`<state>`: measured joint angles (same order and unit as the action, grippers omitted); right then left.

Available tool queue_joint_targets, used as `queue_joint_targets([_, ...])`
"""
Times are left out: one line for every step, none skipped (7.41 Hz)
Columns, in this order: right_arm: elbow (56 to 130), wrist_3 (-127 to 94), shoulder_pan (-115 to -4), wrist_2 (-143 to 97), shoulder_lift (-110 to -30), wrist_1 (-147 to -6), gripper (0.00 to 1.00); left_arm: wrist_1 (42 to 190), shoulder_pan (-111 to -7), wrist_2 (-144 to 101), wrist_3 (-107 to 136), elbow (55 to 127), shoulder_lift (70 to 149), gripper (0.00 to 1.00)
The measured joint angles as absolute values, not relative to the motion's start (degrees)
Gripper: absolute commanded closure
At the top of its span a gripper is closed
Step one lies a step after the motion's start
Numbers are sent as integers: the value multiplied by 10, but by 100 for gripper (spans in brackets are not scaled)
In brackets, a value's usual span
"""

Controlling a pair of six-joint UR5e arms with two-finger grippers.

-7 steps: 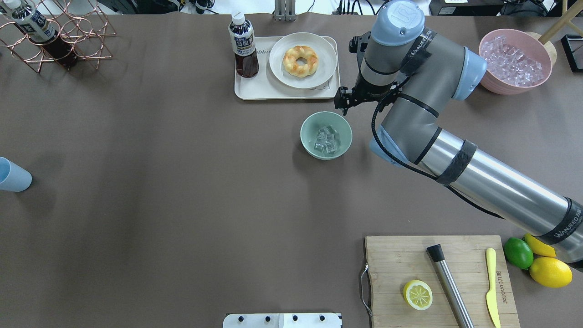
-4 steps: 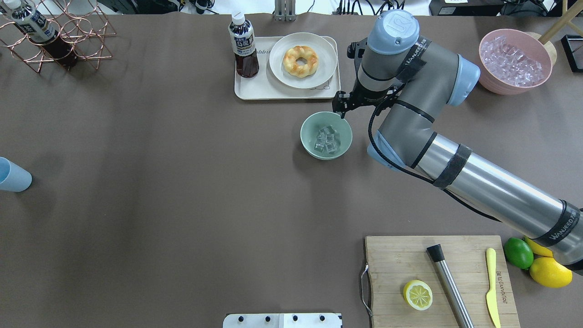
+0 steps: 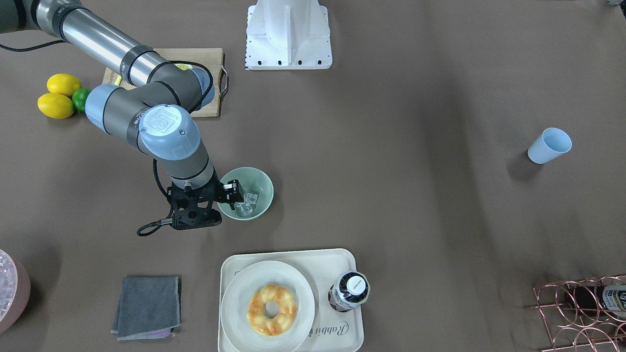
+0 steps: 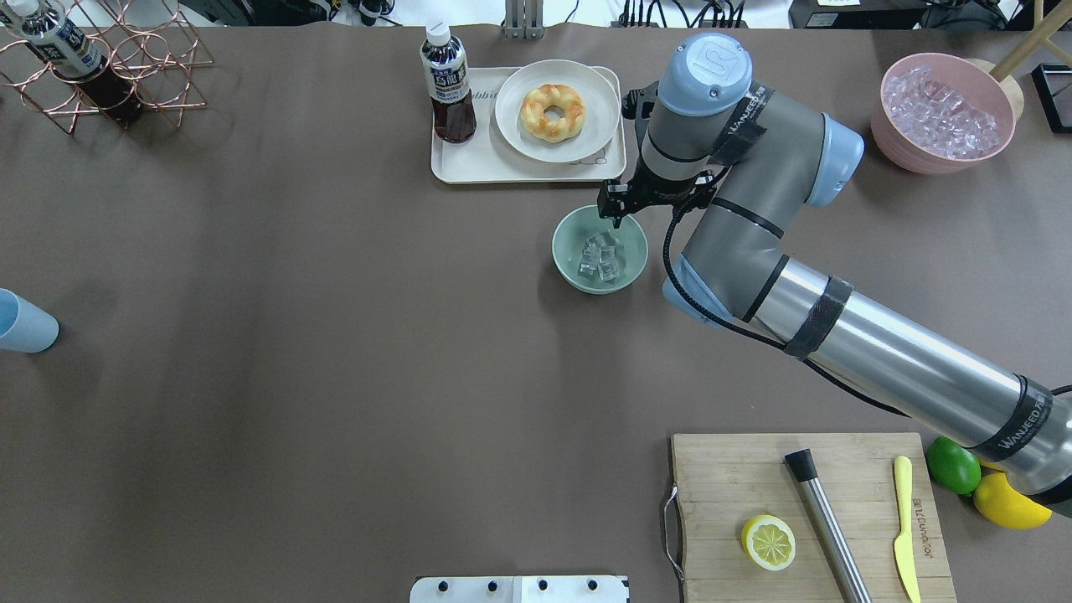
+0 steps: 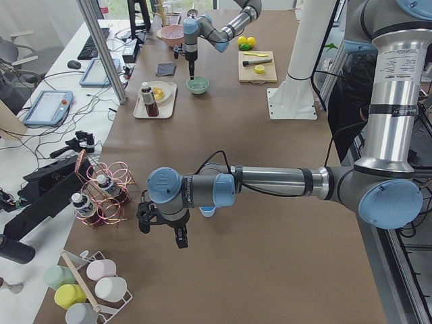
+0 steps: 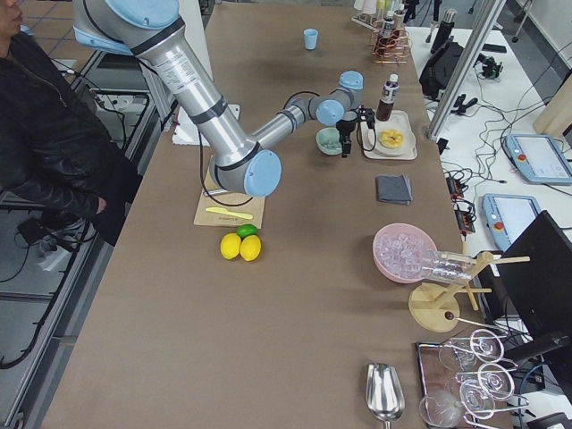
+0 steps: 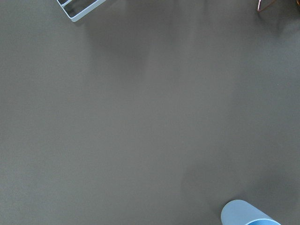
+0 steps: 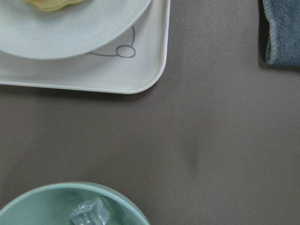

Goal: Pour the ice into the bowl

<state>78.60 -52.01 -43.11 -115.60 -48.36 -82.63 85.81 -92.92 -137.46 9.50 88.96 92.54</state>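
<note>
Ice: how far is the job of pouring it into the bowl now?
Not done yet: several ice cubes lie in the green bowl. In hand: nothing visible; the right hand hangs over the bowl's rim. Left: grip the green bowl and pour its ice out.

Cream tray (image 4: 479, 168) carries plated doughnut (image 4: 552, 111) and bottle (image 4: 446, 84); cutting board (image 4: 720, 477) — halved lemon (image 4: 768, 542), yellow knife (image 4: 904, 536); grey cloth (image 3: 146, 305) near the tray.

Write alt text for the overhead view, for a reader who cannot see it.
The right gripper hangs over the edge of a mint-green bowl holding a few ice cubes. A tray with a doughnut sits beyond.
</note>
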Motion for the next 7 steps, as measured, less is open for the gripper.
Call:
queue_joint_targets([785,-520,-426,-1151,-484,-821,16,858,-929,-1375,96,891,925,3])
queue_joint_targets([785,-520,-421,-1146,-483,-819,18,858,-929,-1375,96,893,924,3])
queue_joint_targets([785,-521,-417,-1143,-483,-819,26,857,-929,-1375,96,894,923,3])
queue_joint_targets([785,-523,-414,-1142,-483,-819,40,857,-929,-1375,97,898,920,3])
queue_joint_targets([787,-526,-412,-1142,-483,-819,64,857,-929,-1375,97,901,916,3])
queue_joint_targets([789,-531,-412,-1142,-483,-820,85,857,-928,-1375,97,904,914,3])
queue_joint_targets([791,-535,-412,-1142,-483,-821,92,857,-928,-1375,98,908,912,3])
